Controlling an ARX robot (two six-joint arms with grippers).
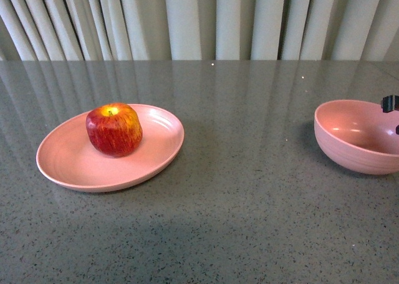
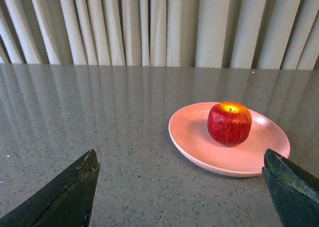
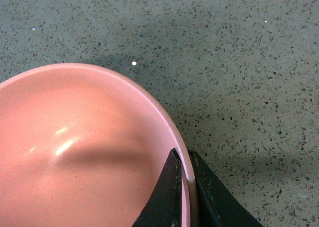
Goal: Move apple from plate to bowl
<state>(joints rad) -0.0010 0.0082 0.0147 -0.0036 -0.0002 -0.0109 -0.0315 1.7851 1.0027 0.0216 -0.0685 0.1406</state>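
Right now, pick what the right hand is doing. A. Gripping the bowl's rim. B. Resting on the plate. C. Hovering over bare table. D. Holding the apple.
A: the right wrist view shows the right hand with one finger inside and one outside the rim of the bowl; the apple sits on the plate.

no readable text, labels or numbers anywhere
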